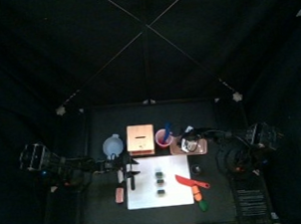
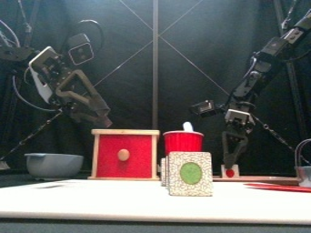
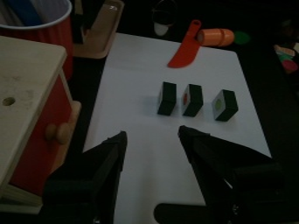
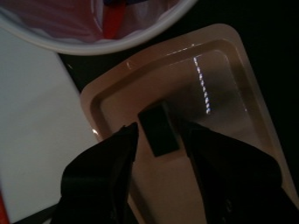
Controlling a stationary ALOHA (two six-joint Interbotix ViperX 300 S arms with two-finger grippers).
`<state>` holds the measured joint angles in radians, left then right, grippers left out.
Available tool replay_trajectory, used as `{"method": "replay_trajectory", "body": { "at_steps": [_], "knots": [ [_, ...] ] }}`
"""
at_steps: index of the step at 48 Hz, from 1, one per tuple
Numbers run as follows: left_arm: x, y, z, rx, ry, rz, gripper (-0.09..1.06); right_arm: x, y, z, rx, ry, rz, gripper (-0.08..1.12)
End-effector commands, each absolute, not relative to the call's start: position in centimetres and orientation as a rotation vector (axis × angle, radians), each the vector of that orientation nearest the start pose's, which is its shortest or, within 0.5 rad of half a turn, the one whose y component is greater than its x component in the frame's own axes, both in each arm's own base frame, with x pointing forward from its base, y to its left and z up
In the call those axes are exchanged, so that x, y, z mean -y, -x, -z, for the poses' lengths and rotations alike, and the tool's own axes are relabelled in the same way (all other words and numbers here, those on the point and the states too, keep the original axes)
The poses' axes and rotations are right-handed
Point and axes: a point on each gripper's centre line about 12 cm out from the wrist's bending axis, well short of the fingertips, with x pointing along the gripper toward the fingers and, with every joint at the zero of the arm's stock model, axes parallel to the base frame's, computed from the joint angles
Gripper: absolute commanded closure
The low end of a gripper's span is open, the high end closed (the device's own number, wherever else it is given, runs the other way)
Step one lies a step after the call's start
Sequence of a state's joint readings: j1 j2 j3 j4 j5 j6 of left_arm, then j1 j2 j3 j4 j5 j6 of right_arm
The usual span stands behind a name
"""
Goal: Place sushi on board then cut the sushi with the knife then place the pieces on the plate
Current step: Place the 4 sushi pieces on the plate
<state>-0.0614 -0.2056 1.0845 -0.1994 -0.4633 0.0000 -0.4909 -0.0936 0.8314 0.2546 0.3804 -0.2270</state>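
Three dark green sushi pieces (image 3: 194,100) stand in a row on the white cutting board (image 3: 140,131), also seen from above as sushi pieces (image 1: 159,181). One sushi piece (image 2: 188,173) shows its speckled face in the front view. My left gripper (image 3: 152,157) hovers open over the board, short of the row. A red knife (image 3: 184,48) lies at the board's right edge. My right gripper (image 4: 158,144) is opening around one more sushi piece (image 4: 156,136), which rests on the pink tray (image 4: 222,96). From above, the right gripper (image 1: 192,141) is over the tray (image 1: 201,150).
Behind the board stand the wooden box (image 1: 142,138) with its red drawer front (image 2: 125,155), the red cup (image 2: 183,144) and the blue-grey bowl (image 1: 113,145). An orange toy (image 3: 214,37) lies beside the knife. A small red thing (image 1: 119,195) lies left of the board.
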Motion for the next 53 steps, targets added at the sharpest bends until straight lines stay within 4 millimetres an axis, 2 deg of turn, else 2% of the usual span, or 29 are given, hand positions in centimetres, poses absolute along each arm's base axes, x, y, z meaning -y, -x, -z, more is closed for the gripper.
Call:
{"method": "replay_trajectory", "body": {
  "at_steps": [1, 7, 14, 19, 29, 38, 53],
  "knots": [
    [0.7, -29.8, -15.9, -0.397, 0.148, -0.067, 0.10, 13.9, -28.0, -13.7, -1.020, -0.314, 0.369, 0.22],
    [0.7, -29.9, -16.0, -0.394, 0.148, -0.065, 0.10, 13.9, -28.0, -14.9, -0.985, -0.312, 0.371, 0.22],
    [0.7, -30.0, -16.1, -0.393, 0.149, -0.066, 0.10, 12.9, -28.0, -16.9, -0.949, -0.302, 0.344, 0.22],
    [0.7, -30.0, -16.1, -0.391, 0.155, -0.071, 0.10, 10.7, -28.8, -18.5, -0.922, -0.272, 0.274, 0.22],
    [0.7, -30.0, -16.2, -0.390, 0.159, -0.073, 0.10, 4.4, -31.8, -20.7, -0.876, -0.176, 0.074, 0.22],
    [0.6, -30.0, -16.2, -0.388, 0.163, -0.077, 0.10, 1.8, -34.5, -20.1, -0.856, -0.214, 0.015, 0.22],
    [0.6, -30.0, -16.1, -0.391, 0.161, -0.077, 0.10, 0.6, -37.9, -18.5, -0.861, -0.224, -0.004, 0.22]
  ]
}}
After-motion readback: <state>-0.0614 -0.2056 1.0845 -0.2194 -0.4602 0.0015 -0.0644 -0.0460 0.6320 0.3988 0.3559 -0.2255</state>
